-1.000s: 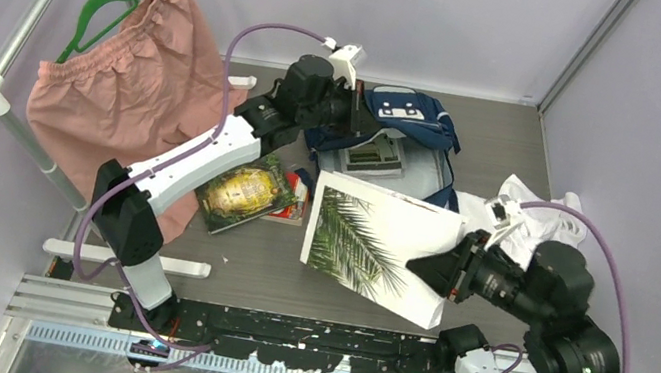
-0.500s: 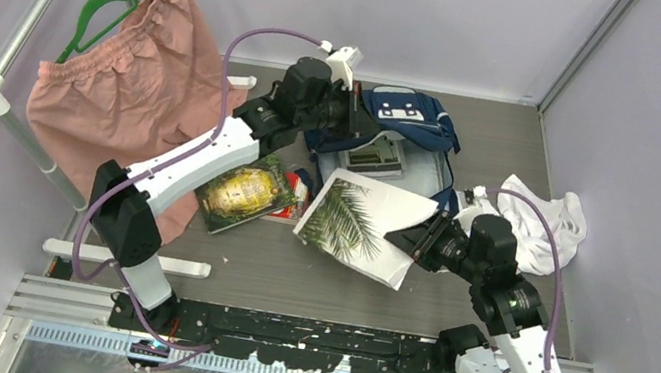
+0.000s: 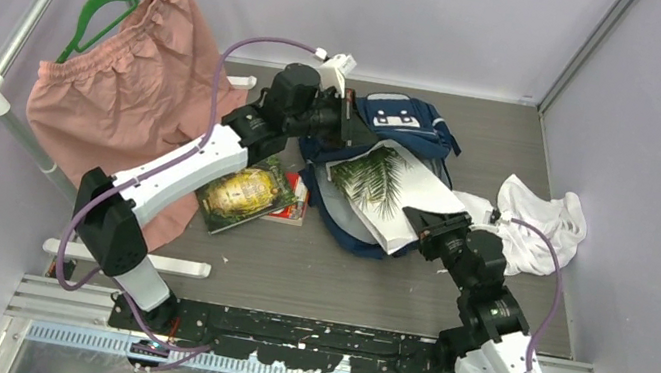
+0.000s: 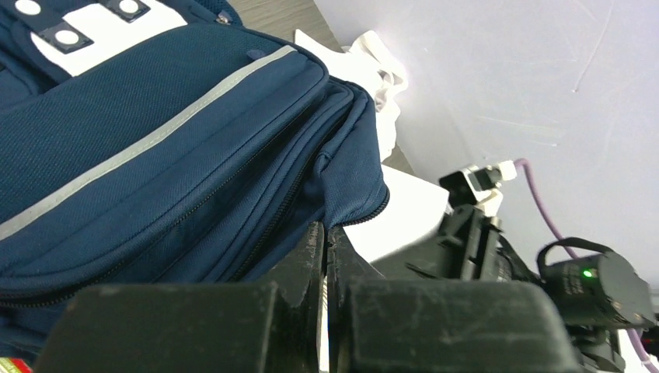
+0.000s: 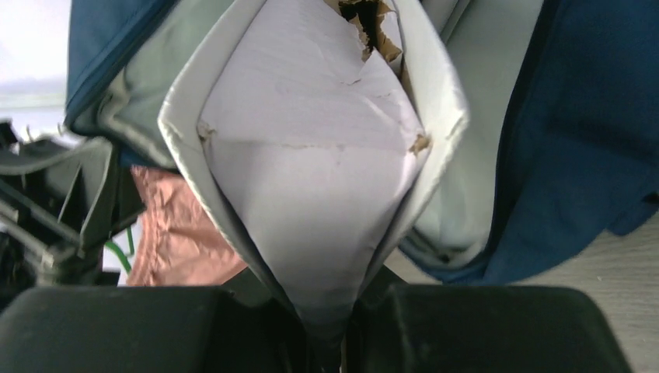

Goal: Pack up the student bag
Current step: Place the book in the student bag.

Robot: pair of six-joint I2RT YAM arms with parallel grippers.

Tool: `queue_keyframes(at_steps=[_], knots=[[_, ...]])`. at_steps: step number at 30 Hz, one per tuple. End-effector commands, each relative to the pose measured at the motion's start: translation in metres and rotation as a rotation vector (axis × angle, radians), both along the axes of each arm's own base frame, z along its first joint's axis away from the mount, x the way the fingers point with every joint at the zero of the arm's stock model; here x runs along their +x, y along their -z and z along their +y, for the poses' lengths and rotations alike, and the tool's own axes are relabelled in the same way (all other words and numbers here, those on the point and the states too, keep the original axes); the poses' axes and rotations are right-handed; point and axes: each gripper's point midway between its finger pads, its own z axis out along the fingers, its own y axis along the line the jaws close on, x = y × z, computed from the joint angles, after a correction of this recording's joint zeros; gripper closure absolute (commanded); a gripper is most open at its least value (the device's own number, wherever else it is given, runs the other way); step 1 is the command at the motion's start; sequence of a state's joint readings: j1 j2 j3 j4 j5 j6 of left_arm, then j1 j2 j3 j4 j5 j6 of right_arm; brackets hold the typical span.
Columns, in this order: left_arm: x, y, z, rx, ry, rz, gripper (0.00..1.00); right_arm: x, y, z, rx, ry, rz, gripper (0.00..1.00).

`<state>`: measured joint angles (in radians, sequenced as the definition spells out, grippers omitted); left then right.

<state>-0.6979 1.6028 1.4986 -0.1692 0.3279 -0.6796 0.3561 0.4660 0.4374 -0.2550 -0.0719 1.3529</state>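
Grey bench (image 3: pixel 535 150); student bag (image 3: pixel 422 133) soft, floppy, I judge rim best hold. Left end effector (image 4: pixel 327 241) pinches rim tight; right end effector (image 5: pixel 330 330) clamps palm-print book (image 3: pixel 396 193).

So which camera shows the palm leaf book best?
The top external view: the palm leaf book shows its cover, half inside the student bag. The right wrist view shows only its white edge, pinched in the right hand. The left wrist view shows a white corner.
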Motion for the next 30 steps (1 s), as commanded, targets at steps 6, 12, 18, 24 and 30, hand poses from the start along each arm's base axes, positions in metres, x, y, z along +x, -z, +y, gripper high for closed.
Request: queue_keyframes(at_steps=[6, 12, 18, 24, 30], knots=[[-0.037, -0.094, 0.006, -0.207, 0.117, -0.180, 1.00, 0.049, -0.056, -0.027, 0.156, 0.255, -0.252, 0.88], [-0.052, -0.086, 0.002, -0.186, 0.200, -0.159, 1.00, 0.080, -0.038, -0.010, 0.154, 0.233, -0.214, 0.88], [-0.069, -0.088, 0.000, -0.209, 0.288, -0.160, 1.00, 0.110, -0.015, 0.012, 0.087, 0.233, -0.193, 0.88], [-0.091, -0.096, -0.006, -0.236, 0.395, -0.181, 1.00, 0.144, 0.016, 0.063, 0.070, 0.168, -0.184, 0.83], [-0.097, -0.091, 0.001, -0.236, 0.388, -0.177, 1.00, 0.172, 0.052, 0.081, 0.109, 0.187, -0.144, 0.80]])
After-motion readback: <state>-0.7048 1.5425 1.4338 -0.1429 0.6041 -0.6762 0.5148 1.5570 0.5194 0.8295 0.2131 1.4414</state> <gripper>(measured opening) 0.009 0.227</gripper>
